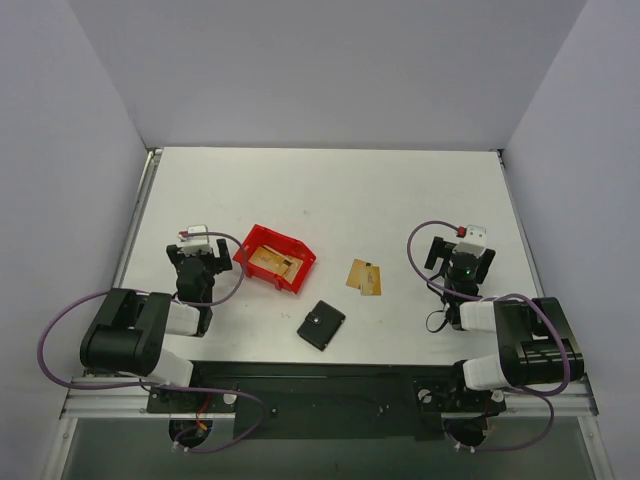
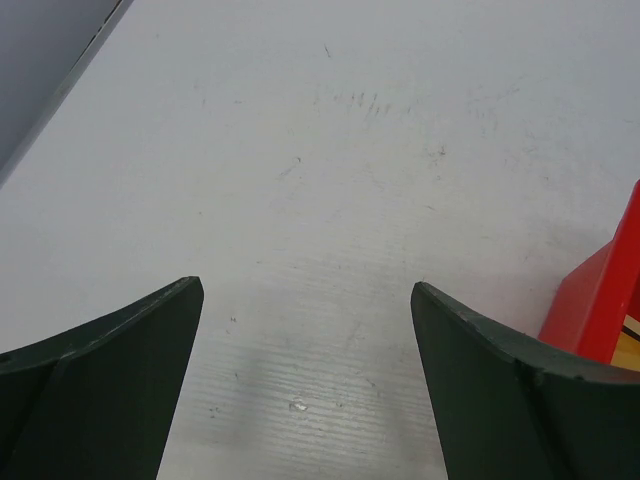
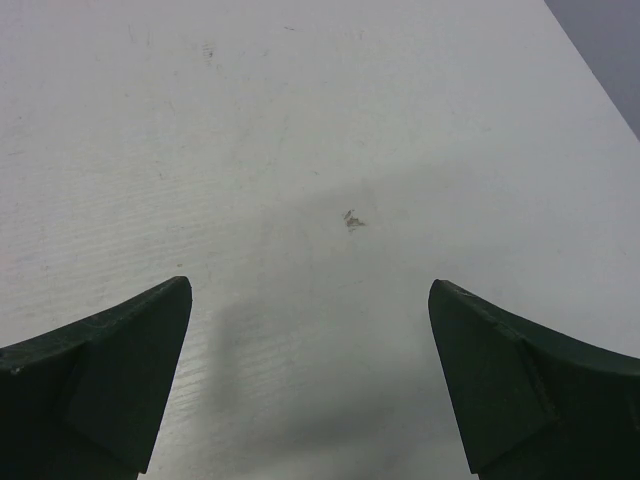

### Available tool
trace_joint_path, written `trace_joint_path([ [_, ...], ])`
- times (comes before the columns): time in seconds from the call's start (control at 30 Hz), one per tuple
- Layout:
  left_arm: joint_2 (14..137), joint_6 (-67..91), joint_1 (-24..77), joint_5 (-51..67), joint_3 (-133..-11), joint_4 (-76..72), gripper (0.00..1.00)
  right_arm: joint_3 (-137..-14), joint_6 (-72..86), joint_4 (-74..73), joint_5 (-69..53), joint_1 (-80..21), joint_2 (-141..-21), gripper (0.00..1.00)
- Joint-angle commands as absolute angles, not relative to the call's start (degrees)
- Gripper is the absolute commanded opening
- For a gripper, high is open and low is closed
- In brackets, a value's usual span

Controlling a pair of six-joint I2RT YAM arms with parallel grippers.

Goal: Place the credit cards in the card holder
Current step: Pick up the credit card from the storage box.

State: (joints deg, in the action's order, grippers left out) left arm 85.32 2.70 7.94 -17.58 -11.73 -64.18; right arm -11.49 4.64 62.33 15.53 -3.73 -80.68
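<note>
Folded low, left arm (image 1: 125, 335) and right arm (image 1: 525, 345) point forward; left fingers (image 2: 100, 385) and right fingers (image 3: 95, 380) spread, empty.

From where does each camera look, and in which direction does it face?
Top external: above and behind the robot, facing down on the table; left arm and right arm show, bases at bottom.
Left wrist: on its arm, facing the table past the open left gripper.
Right wrist: likewise, past the open right gripper.
Shared: the red bin shows in top and left wrist views.
</note>
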Motion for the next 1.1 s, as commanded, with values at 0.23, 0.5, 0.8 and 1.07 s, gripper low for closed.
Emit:
trace_joint_path([
  [0.23,85.4,2.5,8.1,-17.9,-13.7,-65.3,0.96,-13.4,5.5,63.5,14.8,-3.3,-80.2,1.0],
  [0.5,85.4,2.5,8.1,-17.8,-13.7,-65.3,0.96,-13.0,5.2,64.0,15.5,-3.5,-80.1,1.0],
  [0.8,85.3,2.6,8.0,-17.6,-13.7,-65.2,0.97,-10.8,2.6,69.0,19.4,-6.7,-80.3,1.0],
  [1.07,85.5,2.3,8.2,-17.7,-13.7,-65.3,0.97,-10.0,3.0,69.2,21.7,-7.3,-78.7,1.0],
])
